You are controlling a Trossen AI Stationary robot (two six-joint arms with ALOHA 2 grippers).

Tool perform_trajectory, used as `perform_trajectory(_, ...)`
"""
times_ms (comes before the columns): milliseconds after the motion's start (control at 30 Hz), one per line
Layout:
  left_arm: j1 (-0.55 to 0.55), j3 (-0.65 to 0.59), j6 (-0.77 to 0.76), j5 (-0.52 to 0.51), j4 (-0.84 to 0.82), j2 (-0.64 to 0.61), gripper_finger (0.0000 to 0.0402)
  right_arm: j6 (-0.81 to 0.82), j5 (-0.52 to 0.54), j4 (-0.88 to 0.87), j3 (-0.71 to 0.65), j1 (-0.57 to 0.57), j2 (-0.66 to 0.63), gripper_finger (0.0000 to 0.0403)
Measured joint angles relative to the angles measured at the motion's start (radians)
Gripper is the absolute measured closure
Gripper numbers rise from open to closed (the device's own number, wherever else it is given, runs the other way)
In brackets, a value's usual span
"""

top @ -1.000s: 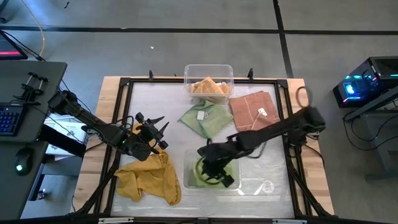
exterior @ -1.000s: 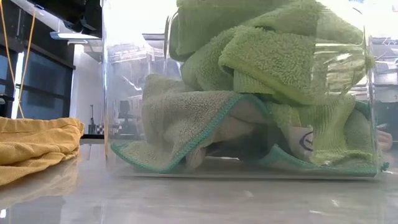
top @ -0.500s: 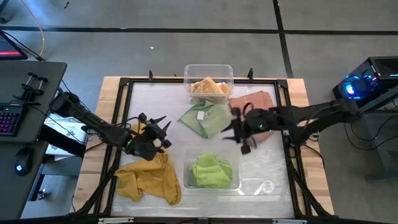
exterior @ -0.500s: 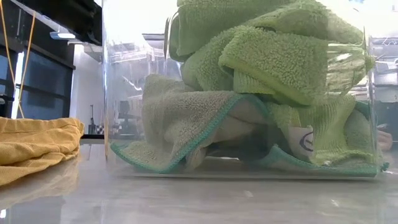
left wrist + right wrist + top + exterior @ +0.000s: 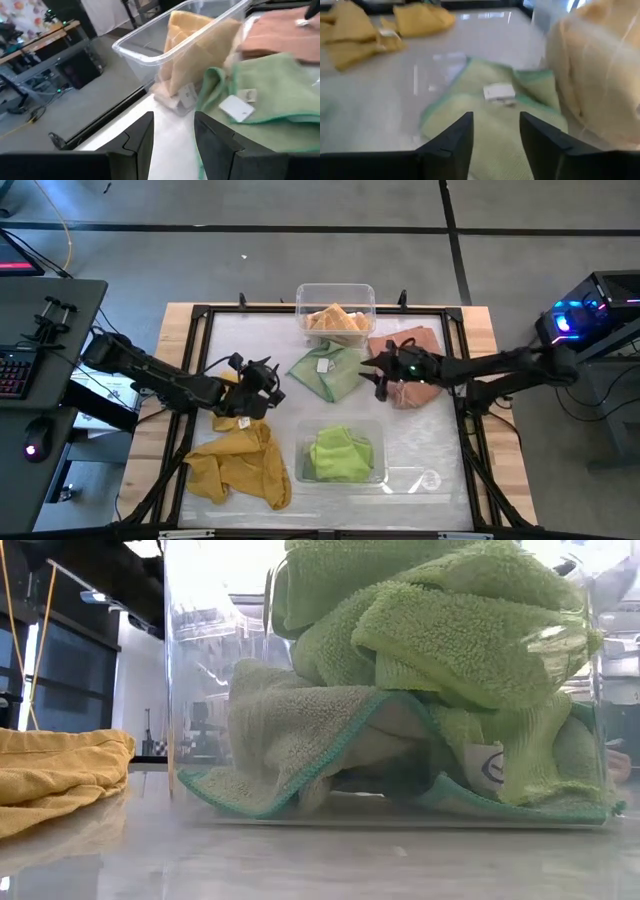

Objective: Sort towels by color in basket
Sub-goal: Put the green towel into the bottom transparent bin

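Observation:
A light green towel [image 5: 325, 372] with a white tag [image 5: 499, 91] lies flat on the table's middle. My right gripper [image 5: 372, 376] hovers open at its right edge, fingers [image 5: 451, 142] above the cloth. My left gripper [image 5: 272, 377] stands open to the towel's left, with nothing between its fingers [image 5: 215, 142]. A peach towel [image 5: 410, 345] lies flat under my right arm. The far clear bin [image 5: 335, 292] holds yellow towels [image 5: 192, 47]. Green towels [image 5: 420, 660] fill the near clear bin [image 5: 300, 470]. A mustard towel [image 5: 235, 465] lies crumpled at the near left.
A black frame [image 5: 200, 320] runs along the table's edges. Bare table lies between the green towel and the near bin, and left of the far bin. A desk with keyboard and mouse [image 5: 30, 370] stands beyond the left edge.
My right gripper has moved away from above the near bin, leaving the green towel there, and swung toward the far right, then to the loose green towel's right edge. My left gripper has moved a little toward the right, nearer that towel.

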Motion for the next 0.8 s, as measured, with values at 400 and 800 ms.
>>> perform_trajectory(400, 0.049, 0.000, 0.070, 0.065, 0.052, -0.001, 0.0275, -0.190, -0.025, -0.006, 0.183, -0.030, 0.456, 0.0193)
perform_trajectory(800, 0.028, 0.000, 0.109, 0.077, 0.099, -0.001, 0.0275, -0.099, -0.012, 0.034, 0.186, -0.049, 0.582, 0.0380)
